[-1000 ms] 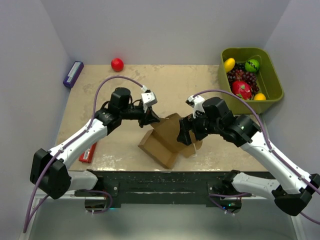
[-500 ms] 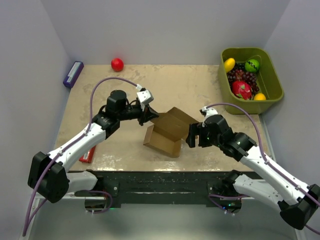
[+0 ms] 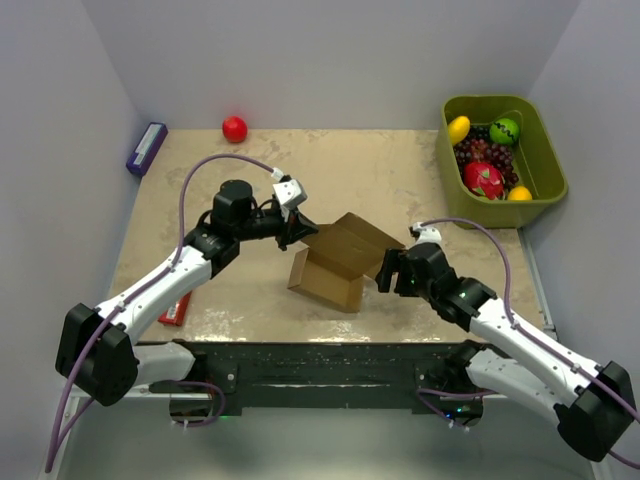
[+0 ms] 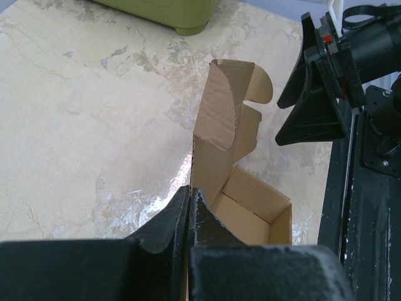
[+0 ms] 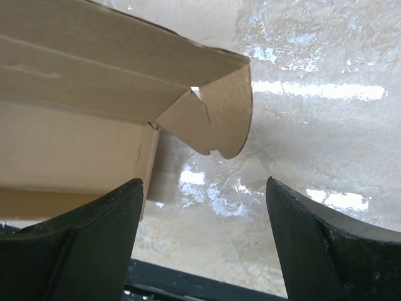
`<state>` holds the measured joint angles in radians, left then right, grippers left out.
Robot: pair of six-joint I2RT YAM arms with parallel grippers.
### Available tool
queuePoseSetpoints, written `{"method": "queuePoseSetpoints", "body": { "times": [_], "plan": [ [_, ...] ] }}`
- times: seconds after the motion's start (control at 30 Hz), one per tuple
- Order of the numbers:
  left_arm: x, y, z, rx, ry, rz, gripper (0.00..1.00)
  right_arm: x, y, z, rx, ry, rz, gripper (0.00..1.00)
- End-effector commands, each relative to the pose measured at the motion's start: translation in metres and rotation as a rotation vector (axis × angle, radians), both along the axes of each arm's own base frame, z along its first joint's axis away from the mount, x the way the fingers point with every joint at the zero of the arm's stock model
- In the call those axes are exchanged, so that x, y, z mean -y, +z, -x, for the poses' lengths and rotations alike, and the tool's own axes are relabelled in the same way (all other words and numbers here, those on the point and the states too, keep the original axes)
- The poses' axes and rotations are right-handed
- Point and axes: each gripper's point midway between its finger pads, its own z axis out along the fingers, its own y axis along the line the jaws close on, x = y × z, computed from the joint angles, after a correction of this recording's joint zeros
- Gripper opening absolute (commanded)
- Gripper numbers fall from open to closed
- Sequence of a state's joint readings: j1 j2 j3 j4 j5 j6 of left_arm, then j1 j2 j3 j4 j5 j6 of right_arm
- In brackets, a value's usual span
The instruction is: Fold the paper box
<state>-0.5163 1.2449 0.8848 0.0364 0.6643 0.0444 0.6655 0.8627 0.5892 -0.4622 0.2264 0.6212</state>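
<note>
The brown paper box (image 3: pixel 335 262) sits half-formed near the table's front middle, its tray open and its lid standing up. My left gripper (image 3: pixel 297 232) is shut on the lid's left end, seen pinched between the fingers in the left wrist view (image 4: pixel 190 195), with the open tray (image 4: pixel 254 210) and the raised lid flap (image 4: pixel 227 106) beyond. My right gripper (image 3: pixel 385 271) is open and empty just right of the box. In the right wrist view the box's side (image 5: pixel 94 106) and a rounded tab (image 5: pixel 225 119) lie ahead of the open gripper (image 5: pixel 203 188).
A green bin (image 3: pixel 503 150) of fruit stands at the back right. A red ball (image 3: pixel 234 128) lies at the back, a purple box (image 3: pixel 146 148) at the back left, a flat red box (image 3: pixel 176 306) at the front left. The black front rail (image 3: pixel 330 362) is close.
The box turned and shifted a little. My right gripper came down open beside the box's right side. My left gripper kept its hold.
</note>
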Motion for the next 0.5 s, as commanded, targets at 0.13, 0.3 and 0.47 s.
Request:
{"method": "queuePoseSetpoints", "body": {
  "times": [0.13,0.3,0.47],
  "plan": [
    [-0.002,0.014,-0.003,0.044,0.008,0.035,0.00,0.004,-0.002,-0.033,0.159,-0.176,-0.145,0.75],
    [-0.002,0.013,-0.004,0.040,0.005,0.034,0.00,0.003,0.003,-0.045,0.238,-0.174,-0.178,0.73],
    [-0.002,0.014,-0.004,0.040,0.002,0.035,0.00,-0.002,0.008,-0.051,0.301,-0.121,-0.177,0.72]
  ]
}}
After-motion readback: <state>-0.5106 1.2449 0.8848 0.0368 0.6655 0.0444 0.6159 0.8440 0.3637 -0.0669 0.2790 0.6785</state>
